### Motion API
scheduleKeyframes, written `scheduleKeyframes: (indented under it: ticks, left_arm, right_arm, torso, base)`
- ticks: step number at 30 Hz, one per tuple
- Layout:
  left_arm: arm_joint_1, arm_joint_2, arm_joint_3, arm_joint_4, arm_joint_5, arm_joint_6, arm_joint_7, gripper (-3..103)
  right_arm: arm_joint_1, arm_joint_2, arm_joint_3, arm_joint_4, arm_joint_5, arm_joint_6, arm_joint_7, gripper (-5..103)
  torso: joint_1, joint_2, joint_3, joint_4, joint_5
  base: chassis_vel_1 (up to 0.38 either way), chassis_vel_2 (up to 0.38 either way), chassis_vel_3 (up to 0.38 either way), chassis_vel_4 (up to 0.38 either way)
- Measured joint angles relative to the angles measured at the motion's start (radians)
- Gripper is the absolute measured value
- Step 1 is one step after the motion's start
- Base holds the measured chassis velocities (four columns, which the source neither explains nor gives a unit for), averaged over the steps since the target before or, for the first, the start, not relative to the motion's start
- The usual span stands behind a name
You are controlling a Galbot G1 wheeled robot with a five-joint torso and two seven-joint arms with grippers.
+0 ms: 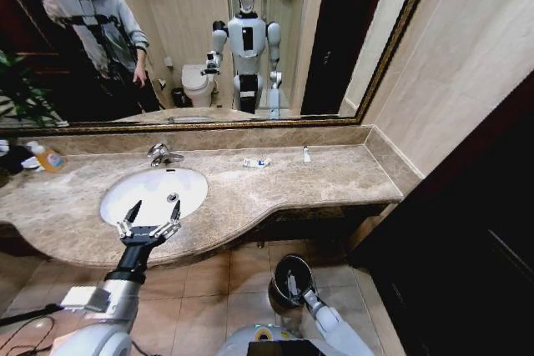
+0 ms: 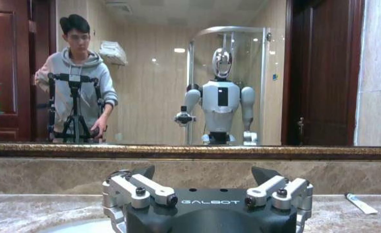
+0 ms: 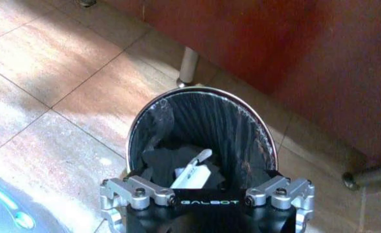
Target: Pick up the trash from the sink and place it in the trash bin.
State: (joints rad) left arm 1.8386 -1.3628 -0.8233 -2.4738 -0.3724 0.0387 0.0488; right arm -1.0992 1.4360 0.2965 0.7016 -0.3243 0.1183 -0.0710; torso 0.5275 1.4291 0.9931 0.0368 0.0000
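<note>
Orange-labelled bottle [image 1: 47, 157]: we record it on the marble surround, well to the left of the sink [image 1: 125, 185], near the mirror.

Left gripper [image 1: 148, 219]: we find it over the sink's front rim, fingers spread wide and holding nothing.

Sink: white oval basin, chrome faucet [image 1: 162, 154] behind it, metal drain [image 1: 173, 198] inside; we see no trash lying in the bowl.

Trash on the surround: a white-blue packet [image 1: 256, 162] to the right of the sink, and farther right of it a small white tube [image 1: 306, 154], both near the back wall.

Trash bin [image 1: 282, 268]: round, black, shiny rim, on the tiled floor below and to the right of the sink.

Right gripper [image 3: 207, 193]: directly above the bin's mouth. A white item [image 3: 191, 171] lies inside the bin, possibly a wrapper; the fingers are spread wide.
</note>
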Motion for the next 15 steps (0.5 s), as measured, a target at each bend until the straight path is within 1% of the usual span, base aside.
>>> scheduleKeyframes:
  ticks: [3,6,7,10,11,13,14,15]
  left_arm:
    - [0.000,0.000,0.000,0.000,0.000,0.000,0.000,100]
    - [0.000,0.000,0.000,0.000,0.000,0.000,0.000,100]
    - [0.000,0.000,0.000,0.000,0.000,0.000,0.000,100]
    - [0.000,0.000,0.000,0.000,0.000,0.000,0.000,100]
    - [0.000,0.000,0.000,0.000,0.000,0.000,0.000,100]
    - [0.000,0.000,0.000,0.000,0.000,0.000,0.000,100]
    - [0.000,0.000,0.000,0.000,0.000,0.000,0.000,100]
    - [0.000,0.000,0.000,0.000,0.000,0.000,0.000,100]
  right_arm:
    - [-0.016,-0.009,0.000,0.028,0.019,0.000,0.000,100]
    - [-0.077,-0.038,-0.012,0.146,0.085,-0.018,0.002,100]
    - [-0.077,-0.038,-0.012,0.146,0.085,-0.018,0.002,100]
    - [-0.164,-0.076,-0.017,0.311,0.126,-0.023,0.013,100]
    - [-0.164,-0.076,-0.017,0.311,0.126,-0.023,0.013,100]
    - [-0.228,-0.097,-0.003,0.429,0.185,-0.016,0.030,100]
    - [-0.228,-0.097,-0.003,0.429,0.185,-0.016,0.030,100]
    - [-0.267,-0.109,0.008,0.494,0.211,-0.001,0.042,100]
  torso:
    - [0.000,0.000,0.000,0.0000,0.0000]
    - [0.000,0.000,0.000,0.0001,0.0001]
    - [0.000,0.000,0.000,0.0001,0.0001]
    - [0.000,0.000,0.000,-0.0001,0.0000]
    - [0.000,0.000,0.000,-0.0001,0.0000]
    - [0.000,0.000,0.000,0.0000,0.0001]
    - [0.000,0.000,0.000,0.0000,0.0001]
    - [0.000,0.000,0.000,0.0000,0.0001]
  base:
    - [0.000,0.000,0.000,0.000]
    - [0.000,0.000,0.000,0.000]
    - [0.000,0.000,0.000,0.000]
    - [0.000,0.000,0.000,0.000]
    - [0.000,0.000,0.000,0.000]
    - [0.000,0.000,0.000,0.000]
    - [0.000,0.000,0.000,0.000]
    - [0.000,0.000,0.000,0.000]
